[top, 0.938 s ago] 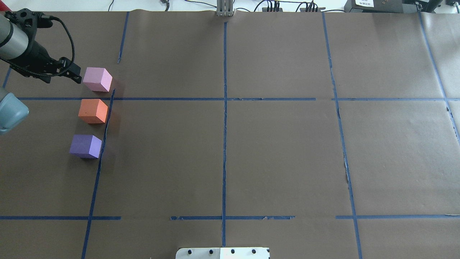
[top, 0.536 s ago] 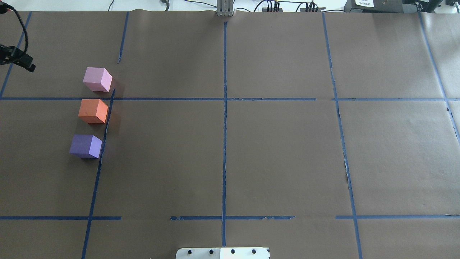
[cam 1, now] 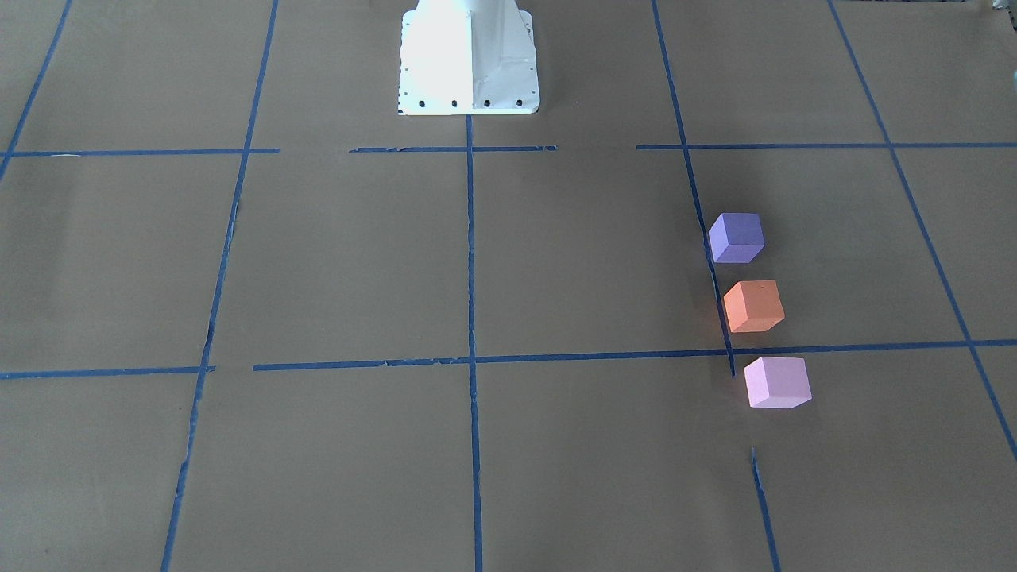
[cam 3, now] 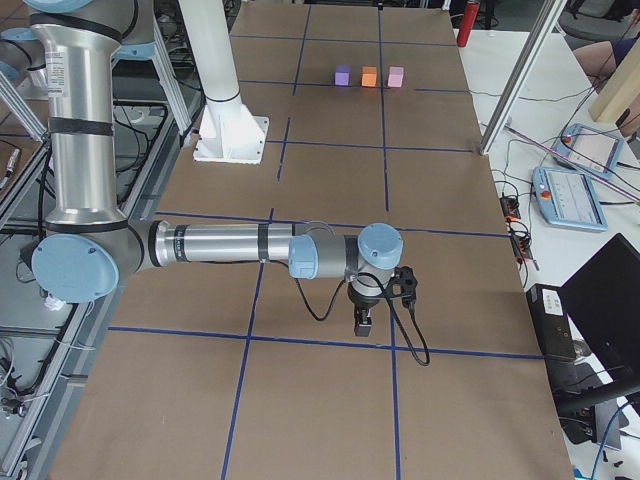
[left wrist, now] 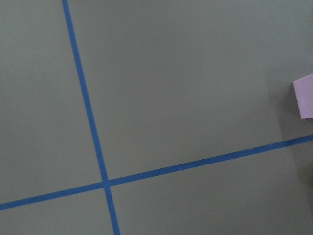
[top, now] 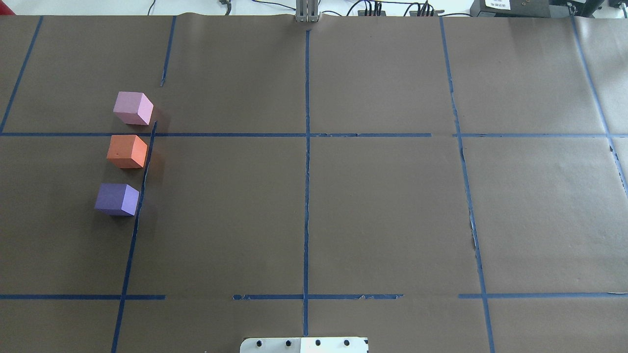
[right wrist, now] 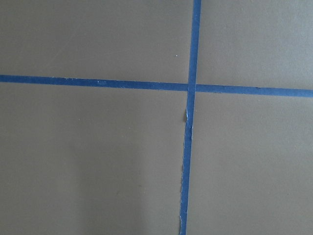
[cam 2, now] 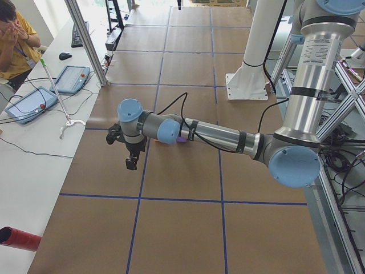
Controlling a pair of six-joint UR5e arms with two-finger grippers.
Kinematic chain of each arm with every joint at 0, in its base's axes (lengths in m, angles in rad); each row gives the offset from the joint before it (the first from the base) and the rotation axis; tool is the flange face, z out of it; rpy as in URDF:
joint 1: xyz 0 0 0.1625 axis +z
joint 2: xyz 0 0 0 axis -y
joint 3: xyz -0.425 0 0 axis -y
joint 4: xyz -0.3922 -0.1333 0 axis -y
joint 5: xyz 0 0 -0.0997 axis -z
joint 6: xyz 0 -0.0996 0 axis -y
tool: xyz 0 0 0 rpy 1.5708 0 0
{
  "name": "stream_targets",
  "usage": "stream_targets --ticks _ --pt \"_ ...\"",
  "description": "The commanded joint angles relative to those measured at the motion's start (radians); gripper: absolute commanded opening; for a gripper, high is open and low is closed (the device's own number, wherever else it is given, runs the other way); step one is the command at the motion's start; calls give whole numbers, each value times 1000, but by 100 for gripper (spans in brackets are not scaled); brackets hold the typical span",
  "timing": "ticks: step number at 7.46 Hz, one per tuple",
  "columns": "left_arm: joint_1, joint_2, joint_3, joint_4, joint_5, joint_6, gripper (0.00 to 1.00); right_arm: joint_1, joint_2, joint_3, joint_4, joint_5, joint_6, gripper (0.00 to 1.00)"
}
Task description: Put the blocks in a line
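Overhead exterior: pink block (top: 132, 108), orange block (top: 127, 151), purple block (top: 117, 199) sit in one gapped row along a tape line (top: 142, 181), pink farthest from the robot. Left gripper (cam 2: 132, 162) is nearer, off the pink end; right gripper (cam 3: 364, 322) is well apart. Jaw states: both open.

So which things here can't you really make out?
Left gripper: seen only in the exterior left view, small and dark; open.
Right gripper: in the exterior right view, and just its tip at the top edge of the exterior left view; also open.
Pink block: in the left wrist view, cut off by the right edge.
Orange block and purple block: plain from overhead, but in the exterior left view the left arm covers nearly all of them.
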Motion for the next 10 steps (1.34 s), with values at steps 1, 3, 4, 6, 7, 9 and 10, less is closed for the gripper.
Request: stream_targets --ticks 1,3,4,6,7,9,10 --pt "-49 46 6 2 -5 74 100 0 0 0 1 0 0 100" --pt "-67 49 28 2 -5 78 100 0 0 0 1 0 0 100" --pt "-82 52 23 2 -5 78 100 0 0 0 -1 0 0 100" --pt "-93 63 43 0 -4 127 100 0 0 0 -1 0 0 100" --pt "-92 75 43 3 -4 127 100 0 0 0 1 2 0 100" --pt "-95 87 37 66 -27 127 100 0 0 0 -1 0 0 100" --pt "-95 83 32 97 -71 121 100 0 0 0 1 0 0 100"
